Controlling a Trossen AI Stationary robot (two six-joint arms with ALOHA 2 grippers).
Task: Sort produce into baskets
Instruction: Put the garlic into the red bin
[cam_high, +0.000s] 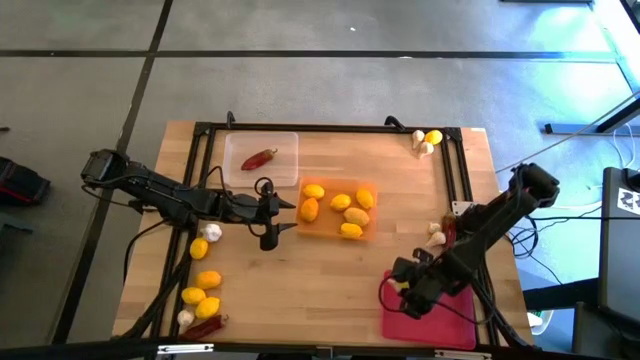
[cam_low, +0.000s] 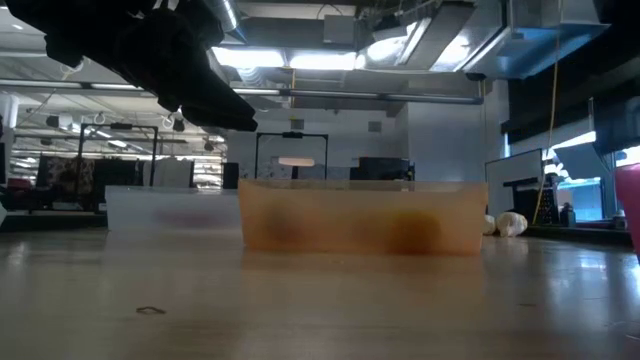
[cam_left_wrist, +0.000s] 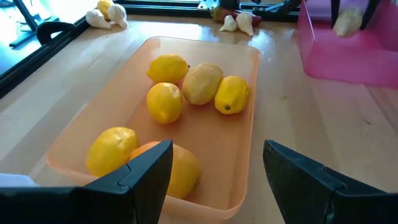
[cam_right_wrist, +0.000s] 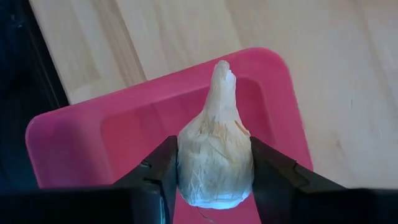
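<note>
My right gripper (cam_high: 404, 284) is shut on a whitish garlic bulb (cam_right_wrist: 214, 155) above the red-pink tray (cam_high: 440, 320) at the table's near right. My left gripper (cam_high: 284, 217) is open and empty, just left of the orange tray (cam_high: 372, 190); its fingers (cam_left_wrist: 149, 171) point at that tray. Several yellow lemons (cam_left_wrist: 199, 84) lie in the orange tray. The clear tray (cam_high: 285, 170) at the far left holds one dark red chili (cam_high: 259, 158). The garlic bulb also shows far off in the left wrist view (cam_left_wrist: 348, 22). My right gripper pinches the garlic bulb's wide body (cam_right_wrist: 186, 158) between its two fingers, one on each side. The bulb's pointed tip (cam_right_wrist: 222, 67) sticks out past the fingertips. The bulb is lifted clear, over the tray's floor (cam_right_wrist: 130, 134).
Loose lemons, a garlic bulb and a chili (cam_high: 203, 295) lie by the table's near left edge. Garlic and a lemon (cam_high: 427, 140) lie at the far right corner. Garlic and a chili (cam_high: 440, 232) lie by the right edge. A black frame (cam_high: 330, 128) runs along the table's far side.
</note>
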